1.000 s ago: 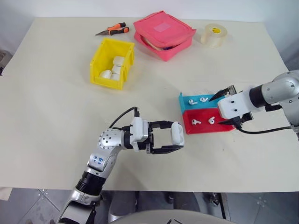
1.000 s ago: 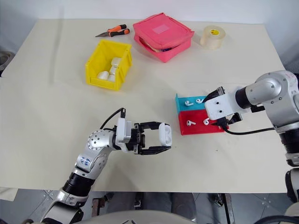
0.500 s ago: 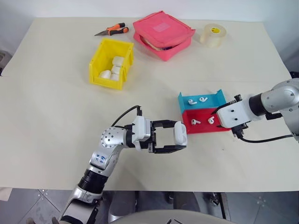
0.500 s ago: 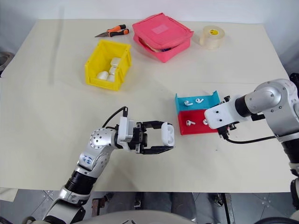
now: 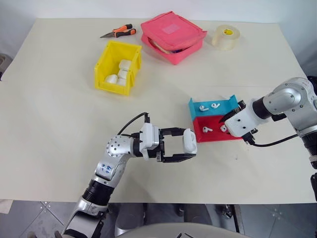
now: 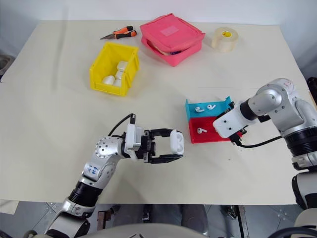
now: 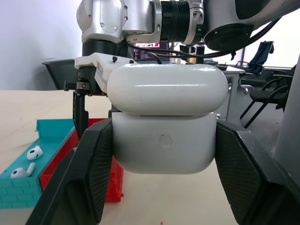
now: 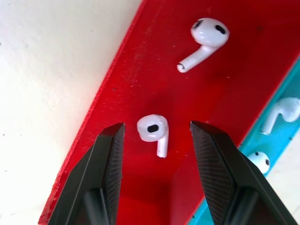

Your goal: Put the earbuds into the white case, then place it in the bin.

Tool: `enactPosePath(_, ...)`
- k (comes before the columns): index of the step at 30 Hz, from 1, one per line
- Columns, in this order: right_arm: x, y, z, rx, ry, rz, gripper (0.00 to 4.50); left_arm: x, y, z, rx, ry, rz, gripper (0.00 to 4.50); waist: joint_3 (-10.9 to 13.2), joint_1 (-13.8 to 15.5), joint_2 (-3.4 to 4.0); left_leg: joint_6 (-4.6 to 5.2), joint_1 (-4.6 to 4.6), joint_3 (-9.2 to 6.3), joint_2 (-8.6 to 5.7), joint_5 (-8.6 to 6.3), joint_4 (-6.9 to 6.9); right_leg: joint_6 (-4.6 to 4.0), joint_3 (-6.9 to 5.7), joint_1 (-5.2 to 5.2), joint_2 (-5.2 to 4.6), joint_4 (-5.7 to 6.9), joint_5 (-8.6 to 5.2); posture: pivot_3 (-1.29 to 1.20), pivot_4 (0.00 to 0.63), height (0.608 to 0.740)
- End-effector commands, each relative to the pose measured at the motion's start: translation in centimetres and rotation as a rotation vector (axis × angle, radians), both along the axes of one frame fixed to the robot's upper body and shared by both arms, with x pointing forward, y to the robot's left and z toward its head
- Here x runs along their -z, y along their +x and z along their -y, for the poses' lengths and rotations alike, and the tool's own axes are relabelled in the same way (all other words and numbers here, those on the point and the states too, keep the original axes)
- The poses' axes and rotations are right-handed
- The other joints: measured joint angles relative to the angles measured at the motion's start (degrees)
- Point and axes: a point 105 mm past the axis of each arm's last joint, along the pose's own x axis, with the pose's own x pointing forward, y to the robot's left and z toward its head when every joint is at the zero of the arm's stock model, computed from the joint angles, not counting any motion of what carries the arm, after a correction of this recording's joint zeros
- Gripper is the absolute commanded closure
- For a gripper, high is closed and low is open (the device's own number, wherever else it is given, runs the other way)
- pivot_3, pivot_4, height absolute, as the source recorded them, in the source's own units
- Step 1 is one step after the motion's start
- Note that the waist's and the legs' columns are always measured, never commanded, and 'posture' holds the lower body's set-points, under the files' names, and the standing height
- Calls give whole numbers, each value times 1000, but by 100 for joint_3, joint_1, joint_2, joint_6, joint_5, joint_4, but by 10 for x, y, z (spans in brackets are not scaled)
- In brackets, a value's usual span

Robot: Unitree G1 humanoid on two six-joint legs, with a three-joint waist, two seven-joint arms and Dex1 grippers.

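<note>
1. Surface (image 5: 59, 124) — carries everything listed.
2. Bin (image 5: 119, 67) — yellow, far side, well apart from both my claws.
3. Red tray (image 8: 140, 84) — two earbuds lying inside.
4. White case (image 7: 165, 124) — clamped in my left claw (image 5: 187, 147), above the surface.
5. Earbud (image 8: 153, 131) — between the parted fingers of my right claw (image 8: 157, 140), untouched.

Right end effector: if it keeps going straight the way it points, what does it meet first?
Most likely the earbud lying between its open fingers, on the red tray. The gap above it is hard to judge.
</note>
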Motion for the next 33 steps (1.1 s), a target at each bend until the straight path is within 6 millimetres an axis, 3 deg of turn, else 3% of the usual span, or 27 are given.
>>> enactPosePath(1,-7,3,-2,-32,-13,26,2213,-10,-6,0,2,-27,44,1697,0,0,0,0,0,0,0,0,0,0,0,0,0,0,0,0,150,740)
enactPosePath(15,-1,5,-3,-63,-28,9,2213,-9,-7,-2,-12,-25,44,1697,0,1,1,0,0,0,0,0,1,0,0,0,0,1,0,0,150,740)
enactPosePath(18,0,6,-3,-66,-31,6,2812,-9,-7,-2,-15,-25,44,1697,0,0,1,0,0,0,0,0,1,0,0,0,0,1,0,0,150,740)
enactPosePath(22,0,6,-4,-66,-27,5,4033,-10,-6,-2,-19,-25,46,1697,0,-1,1,0,0,0,0,0,1,0,0,0,0,1,0,0,150,740)
enactPosePath(28,-4,10,-4,-42,-3,18,4031,-10,-5,-2,-21,-25,46,1697,0,1,1,0,0,0,0,0,1,0,0,0,0,1,0,0,150,740)
enactPosePath(33,-17,4,-15,116,175,-52,4031,-10,-4,-1,-19,-25,48,1697,0,6,1,0,0,-1,1,0,2,0,0,0,0,4,0,0,150,740)
